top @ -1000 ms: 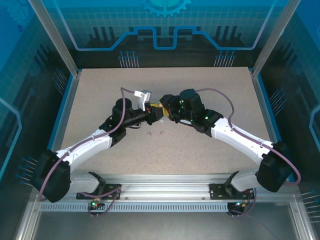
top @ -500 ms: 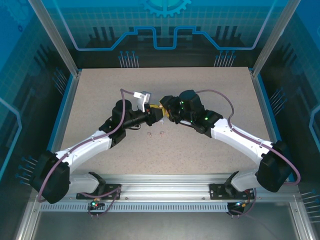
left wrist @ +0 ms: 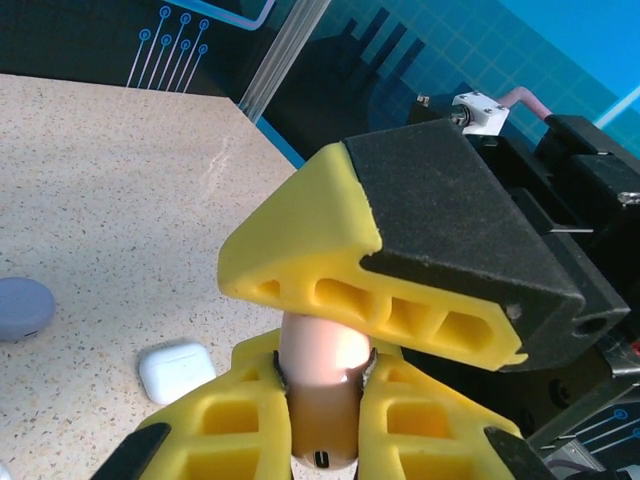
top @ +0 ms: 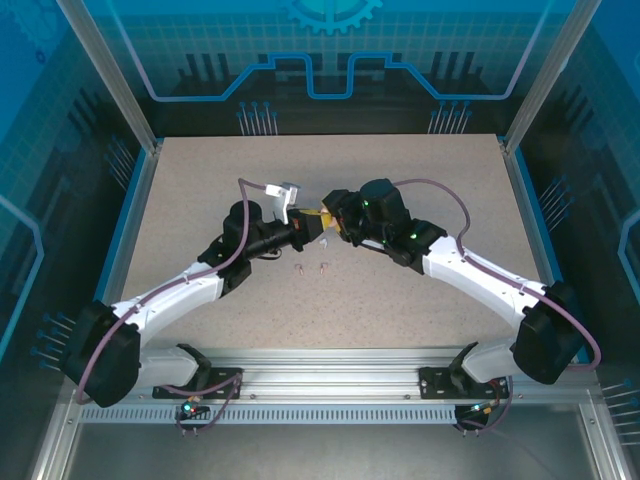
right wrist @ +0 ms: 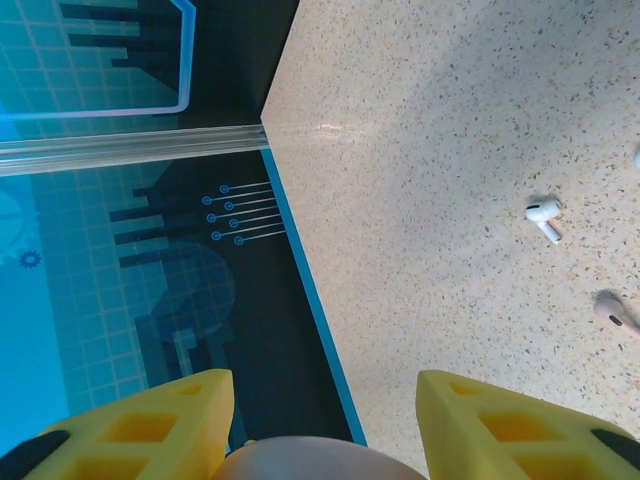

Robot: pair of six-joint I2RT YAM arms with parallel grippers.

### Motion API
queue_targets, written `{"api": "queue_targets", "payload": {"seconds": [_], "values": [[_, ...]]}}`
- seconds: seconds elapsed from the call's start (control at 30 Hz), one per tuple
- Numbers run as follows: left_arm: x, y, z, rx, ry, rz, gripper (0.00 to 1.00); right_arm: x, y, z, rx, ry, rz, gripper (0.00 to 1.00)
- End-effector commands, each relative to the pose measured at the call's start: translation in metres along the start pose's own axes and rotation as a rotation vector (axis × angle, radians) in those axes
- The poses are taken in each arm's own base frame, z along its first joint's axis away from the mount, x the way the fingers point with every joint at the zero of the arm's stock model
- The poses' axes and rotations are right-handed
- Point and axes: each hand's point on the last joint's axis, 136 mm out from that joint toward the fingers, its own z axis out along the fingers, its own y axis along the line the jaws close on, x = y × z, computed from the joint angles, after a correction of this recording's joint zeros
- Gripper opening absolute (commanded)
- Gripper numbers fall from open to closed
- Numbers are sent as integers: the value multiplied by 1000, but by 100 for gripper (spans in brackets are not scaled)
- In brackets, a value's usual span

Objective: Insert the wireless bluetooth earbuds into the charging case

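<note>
Rounded pink plastic charging case (left wrist: 325,390), being clamped by left gripper (left wrist: 322,378), right gripper (right wrist: 322,388) straddling its top, hold unclear: risking twisting loose under opposing pulls.

the table (top: 200,200) top is matt and grainy, with a speckled, stone-like finish. the pink case (left wrist: 322,360) is smooth, glossy plastic, as are the white case (left wrist: 176,370) and the white earbud (right wrist: 543,216). the left gripper (left wrist: 322,385) has fingers (left wrist: 225,435) of matt yellow plastic; the black pad (left wrist: 450,220) of the right gripper (right wrist: 322,390) looks finely rough. the frame rail (top: 330,385) is brushed metal.
</note>
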Motion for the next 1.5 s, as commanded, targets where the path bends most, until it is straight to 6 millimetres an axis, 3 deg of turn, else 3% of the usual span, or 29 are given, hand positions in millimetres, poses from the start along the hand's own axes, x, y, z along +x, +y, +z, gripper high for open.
{"api": "queue_targets", "payload": {"seconds": [0.0,0.03,0.1,0.13,0.2,0.27,0.53,0.63,0.77,0.87,0.97,1.1,1.2,1.27,1.33,1.47], "values": [[-10,-7,-4,20,-49,8,0,-6,6,-8,-31,-13,-3,64],[-9,-7,-4,21,-46,6,0,-9,7,-11,-32,-24,-12,70],[-9,-8,-4,22,-45,8,0,-19,10,-22,-38,-56,-41,74],[-8,-8,-4,23,-42,7,0,-23,11,-27,-42,-73,-54,72],[-11,-8,-3,30,-49,5,0,-30,13,-36,-49,-97,-72,57],[-13,-10,-2,41,-57,0,0,-32,13,-37,-50,-97,-74,55],[-13,-10,7,54,-51,-15,0,-18,8,-11,-30,-23,-59,60],[-5,-6,13,51,-36,-34,0,-6,1,4,-12,14,-56,55],[21,4,28,36,16,-61,0,-3,-26,14,18,14,-10,40],[41,16,37,18,40,-84,0,-7,-50,12,51,-7,17,37],[54,28,39,-7,49,-104,0,-14,-89,4,140,-54,7,38],[54,36,32,-55,35,-102,0,-21,-126,-7,230,-87,-39,41],[36,39,23,-88,-1,-105,0,-25,-137,-15,256,-103,-78,43],[19,42,15,-140,-30,-103,11,-27,-137,-19,259,-107,-114,45],[2,52,6,-212,-43,-101,31,-28,-135,-23,271,-107,-150,48],[-25,86,-10,-362,-56,-138,86,-29,-135,-32,307,-106,-211,58]]}}
